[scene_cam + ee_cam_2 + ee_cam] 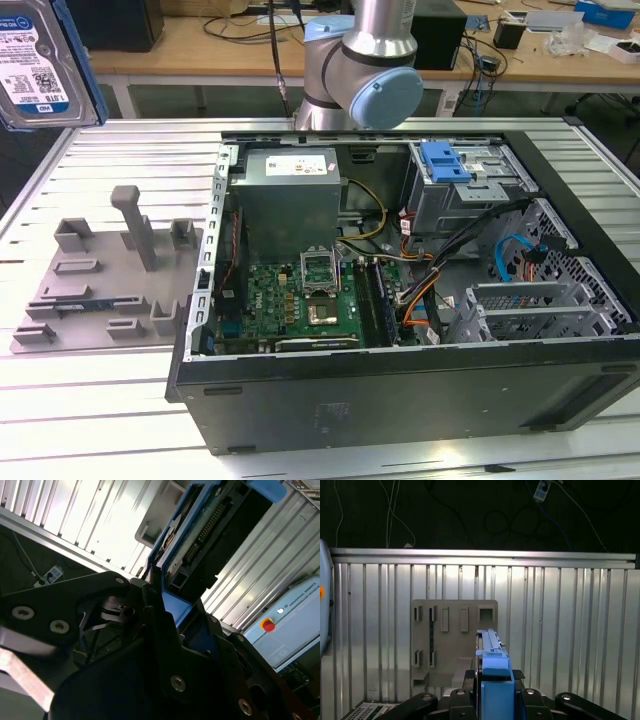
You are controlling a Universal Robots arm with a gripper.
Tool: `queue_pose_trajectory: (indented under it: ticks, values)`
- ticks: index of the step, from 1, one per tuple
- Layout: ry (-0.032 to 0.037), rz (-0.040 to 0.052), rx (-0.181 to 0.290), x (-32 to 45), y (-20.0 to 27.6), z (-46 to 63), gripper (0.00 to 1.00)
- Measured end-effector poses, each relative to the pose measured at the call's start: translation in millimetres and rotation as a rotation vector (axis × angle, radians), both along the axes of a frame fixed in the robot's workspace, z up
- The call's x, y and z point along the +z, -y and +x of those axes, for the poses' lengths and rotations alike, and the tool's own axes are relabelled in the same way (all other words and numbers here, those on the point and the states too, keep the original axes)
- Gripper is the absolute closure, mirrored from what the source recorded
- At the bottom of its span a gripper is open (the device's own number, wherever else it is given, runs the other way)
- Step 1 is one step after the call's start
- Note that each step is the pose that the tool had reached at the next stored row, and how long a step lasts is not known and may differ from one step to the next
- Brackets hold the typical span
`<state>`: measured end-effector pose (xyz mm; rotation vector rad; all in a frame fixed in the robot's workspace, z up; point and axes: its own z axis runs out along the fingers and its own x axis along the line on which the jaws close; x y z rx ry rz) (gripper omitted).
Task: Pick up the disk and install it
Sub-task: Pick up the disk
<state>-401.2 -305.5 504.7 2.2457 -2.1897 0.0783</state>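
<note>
The gripper (495,676) pinches the disk (491,641) by its blue bracket, with the grey holder (452,630) beyond its fingertips. An open computer case (400,392) holds a motherboard (305,295). The disk's barcode label (32,62) is white and blue.

Silver tubular arm (385,25) with pale-blue joint caps (390,100); black jaws with round silver screws (59,626).

Ribbed table (130,150): grey fixture (100,290), computer case (400,390)

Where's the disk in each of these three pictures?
Exterior view: disk at the top of the exterior view's left, label showing.
First wrist view: disk edge-on in the jaws, ribbed table behind.
Second wrist view: disk edge-on, gripped by the jaws.
Shared landmark: the ribbed table.
</note>
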Motion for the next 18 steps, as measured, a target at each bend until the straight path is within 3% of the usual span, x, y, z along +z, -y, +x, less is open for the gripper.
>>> queue_pose_trajectory:
  ticks: [9,18]
  values:
    - [-0.0001,0.0002,0.0,0.2,2.1,1.2,0.63]
    - [-0.0006,0.0012,0.0,2.2,22.1,29.9,0.63]
